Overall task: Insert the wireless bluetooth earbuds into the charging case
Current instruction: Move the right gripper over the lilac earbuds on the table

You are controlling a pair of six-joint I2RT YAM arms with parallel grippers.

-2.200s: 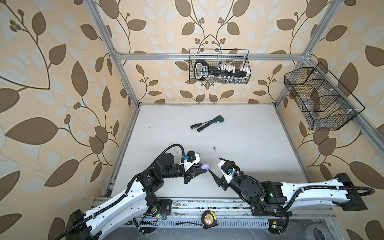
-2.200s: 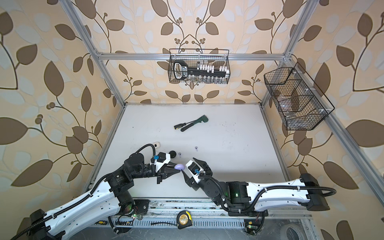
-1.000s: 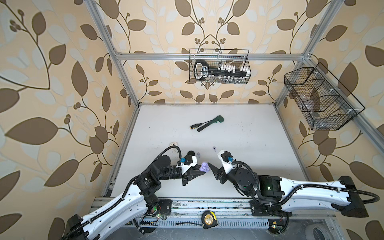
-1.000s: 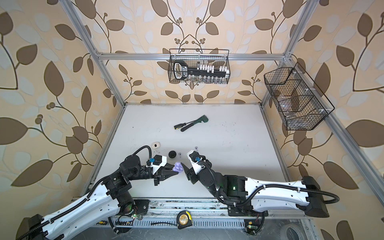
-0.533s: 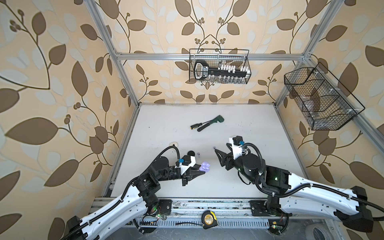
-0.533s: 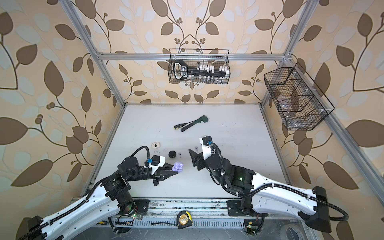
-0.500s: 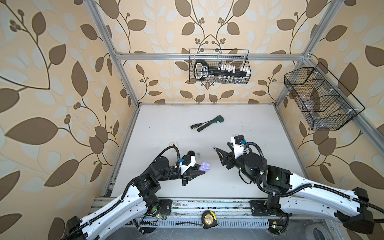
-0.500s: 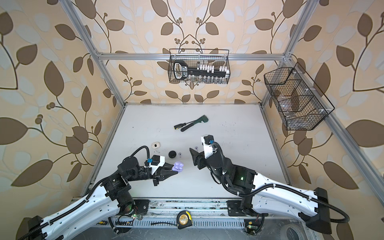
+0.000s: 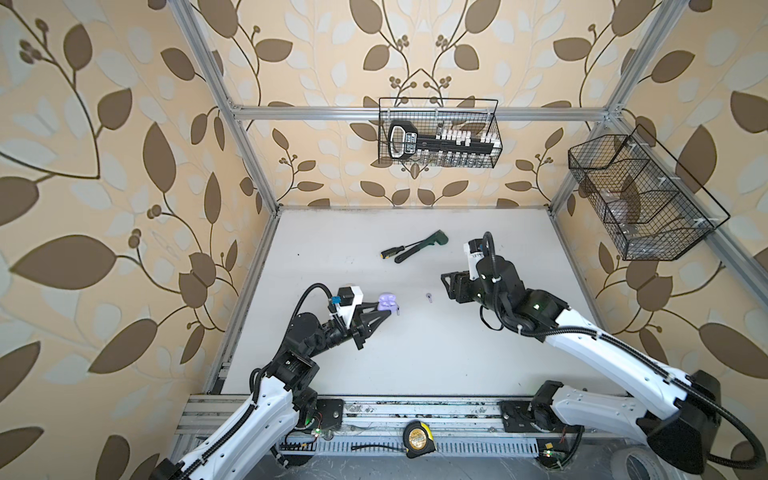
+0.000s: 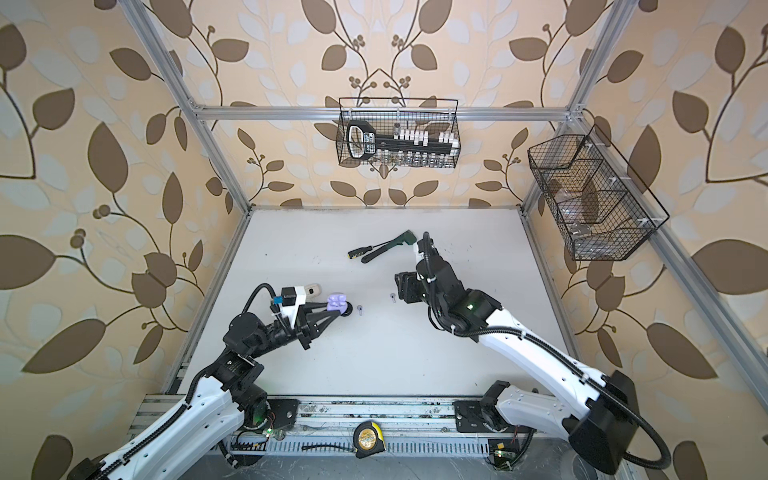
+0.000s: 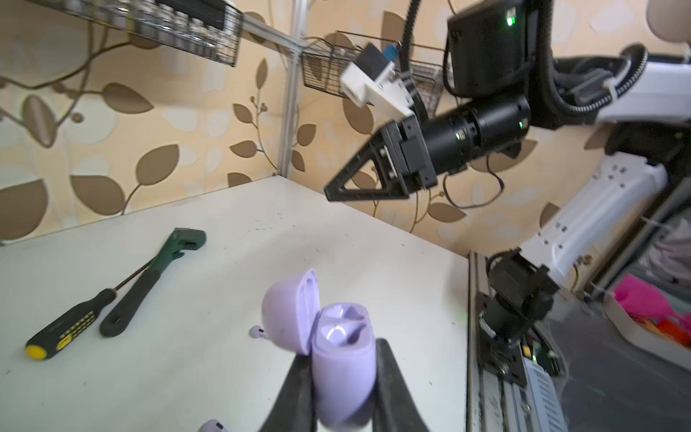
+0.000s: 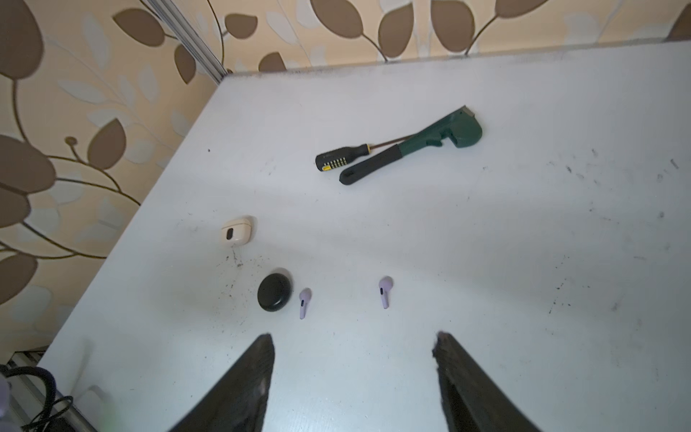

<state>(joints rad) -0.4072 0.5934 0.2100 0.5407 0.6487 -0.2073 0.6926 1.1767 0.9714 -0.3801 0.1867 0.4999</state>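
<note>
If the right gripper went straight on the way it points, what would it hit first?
That is unclear: it might be the lilac earbud lying alone on the table, ahead of the open fingers, or it might touch bare table first.

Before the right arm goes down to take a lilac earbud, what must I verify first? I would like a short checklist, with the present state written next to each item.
1. Hold on the lilac plastic charging case: ok, the left gripper is shut on its body.
2. Case lid open: ok; both sockets look empty.
3. Right gripper ready: ok, open and empty above the white table.
4. Lone lilac stemmed earbud free to grasp: ok, bare table all around it.
5. Second lilac earbud free to grasp: cannot tell; it lies close beside the black round case, which leaves little room for the jaws.
</note>
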